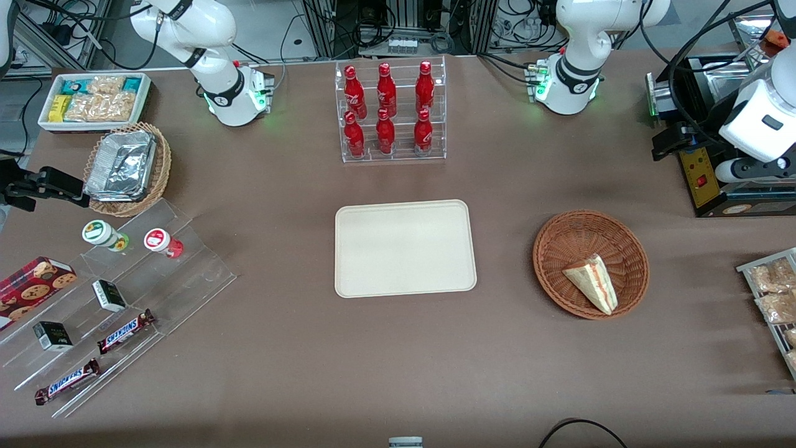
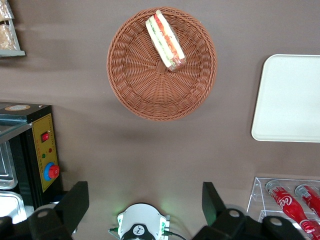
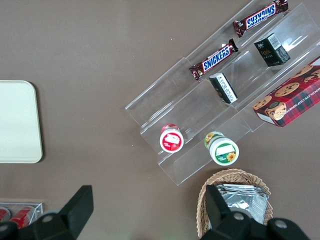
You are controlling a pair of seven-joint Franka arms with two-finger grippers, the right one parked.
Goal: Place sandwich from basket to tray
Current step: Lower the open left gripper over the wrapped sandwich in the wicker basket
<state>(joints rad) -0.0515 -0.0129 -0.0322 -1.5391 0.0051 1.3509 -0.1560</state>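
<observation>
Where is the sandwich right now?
The sandwich lies in the reddish-brown basket, on the part nearest the front camera, beside the bare tray. The gripper hangs open high above the table.

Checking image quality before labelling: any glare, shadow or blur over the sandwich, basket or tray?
Front view: sandwich and basket evenly lit and sharp, tray pale, no hotspot. Left wrist view: gripper, open, hangs high above the table; soft shadow under the basket rim.
</observation>
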